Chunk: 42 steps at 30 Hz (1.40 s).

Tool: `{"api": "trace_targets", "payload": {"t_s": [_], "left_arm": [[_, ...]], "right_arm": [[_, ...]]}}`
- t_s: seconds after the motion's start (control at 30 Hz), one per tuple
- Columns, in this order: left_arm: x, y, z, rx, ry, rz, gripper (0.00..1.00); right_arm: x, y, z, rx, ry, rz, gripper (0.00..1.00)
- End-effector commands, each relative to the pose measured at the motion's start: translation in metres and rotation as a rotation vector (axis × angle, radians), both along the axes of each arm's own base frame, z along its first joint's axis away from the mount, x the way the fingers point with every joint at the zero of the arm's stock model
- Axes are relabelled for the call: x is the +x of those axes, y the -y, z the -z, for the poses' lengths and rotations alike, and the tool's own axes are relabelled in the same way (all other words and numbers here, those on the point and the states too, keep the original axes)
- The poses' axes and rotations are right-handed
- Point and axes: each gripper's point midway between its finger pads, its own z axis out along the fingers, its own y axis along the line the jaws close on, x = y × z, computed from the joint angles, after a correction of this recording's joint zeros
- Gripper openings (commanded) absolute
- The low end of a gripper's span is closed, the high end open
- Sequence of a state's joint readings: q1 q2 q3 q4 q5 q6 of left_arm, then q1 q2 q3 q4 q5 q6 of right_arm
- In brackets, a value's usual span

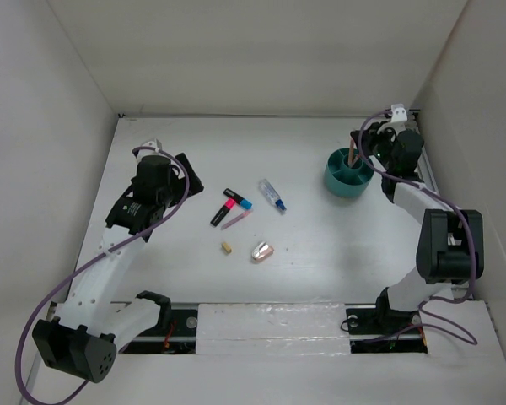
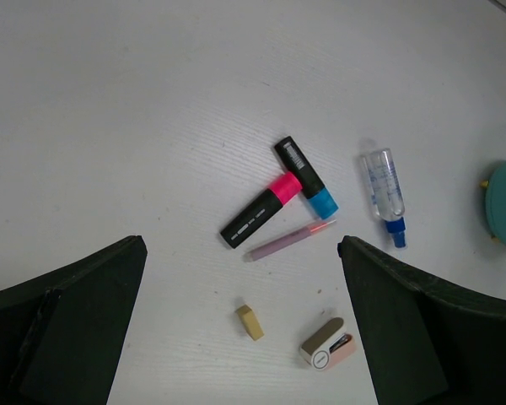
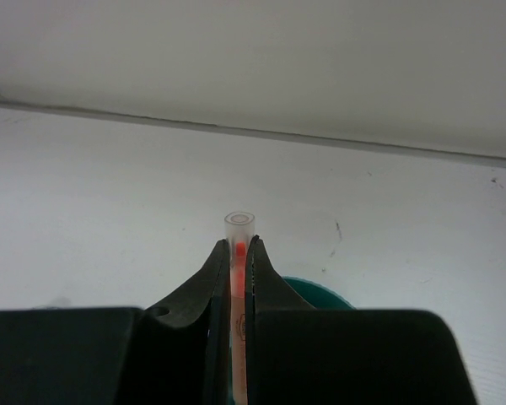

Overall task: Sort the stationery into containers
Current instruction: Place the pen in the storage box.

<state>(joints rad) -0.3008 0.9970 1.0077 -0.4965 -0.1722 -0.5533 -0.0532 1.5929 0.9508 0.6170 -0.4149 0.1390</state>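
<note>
Find right gripper [image 3: 239, 246] clenched on a thin pink pen [image 3: 239, 221], held upright over the bowl [image 1: 344, 189] at far right, tip seemingly inside a compartment, not yet let go. Cannot tell what else lies in the bowl.

Count six items loose mid-table, well apart from the bowl:
- pink marker [image 2: 261, 211] touching blue marker [image 2: 308, 179]
- second pen [image 2: 288, 240] just beside them
- tube [image 2: 383, 190] to the right
- block [image 2: 250, 322] and oval piece [image 2: 329, 344] nearer

Note left gripper [image 1: 164, 162] spread wide, empty, hovering left of these.

Judge task early: one item nearly placed, six to go.
</note>
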Motion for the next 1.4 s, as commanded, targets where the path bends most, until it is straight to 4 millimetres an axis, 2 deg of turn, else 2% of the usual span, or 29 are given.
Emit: {"api": "trace_targets", "payload": {"t_s": [0.0,0.3,0.47,0.5,0.67,0.7,0.73,0.8,0.83,0.87,0.93,1.1,1.27,1.37], "left_arm": [[0.002,0.001,-0.011,-0.005,0.050,0.017,0.99],[0.003,0.003,-0.013,-0.013,0.057,0.026,0.99],[0.002,0.005,-0.013,-0.018,0.056,0.034,0.99],[0.002,0.005,-0.013,-0.018,0.056,0.034,0.99],[0.002,0.005,-0.013,-0.018,0.056,0.034,0.99],[0.002,0.005,-0.013,-0.018,0.056,0.034,0.99],[0.002,0.005,-0.013,-0.018,0.056,0.034,0.99],[0.002,0.005,-0.013,-0.010,0.056,0.039,0.99],[0.002,0.005,-0.013,-0.010,0.056,0.039,0.99],[0.002,0.005,-0.013,-0.010,0.056,0.039,0.99],[0.003,0.003,-0.013,-0.005,0.058,0.031,0.99],[0.002,0.003,-0.015,-0.008,0.066,0.031,0.99],[0.002,0.003,-0.015,-0.008,0.066,0.031,0.99],[0.002,0.003,-0.015,-0.008,0.066,0.031,0.99]], "right_arm": [[0.007,0.010,-0.009,0.007,0.031,0.044,0.00],[0.001,0.015,-0.002,-0.010,-0.032,0.071,0.00],[-0.001,0.014,0.015,-0.039,-0.086,0.096,0.00],[-0.003,0.009,0.010,-0.040,-0.075,0.086,0.01],[-0.008,0.007,0.006,-0.050,-0.063,0.093,0.16],[-0.009,0.007,0.002,-0.050,-0.054,0.093,0.16],[-0.011,0.007,0.006,-0.050,-0.063,0.093,0.16],[-0.014,0.000,-0.004,-0.049,-0.040,0.072,0.22],[-0.016,0.001,0.001,-0.058,-0.048,0.072,0.22],[-0.018,-0.005,-0.006,-0.058,-0.032,0.060,0.22],[-0.018,-0.002,-0.011,-0.068,-0.018,0.096,0.22],[-0.014,0.001,0.004,-0.070,-0.052,0.098,0.07],[-0.009,0.007,0.016,-0.052,-0.066,0.119,0.08],[-0.008,0.008,0.016,-0.052,-0.066,0.128,0.10]]}}
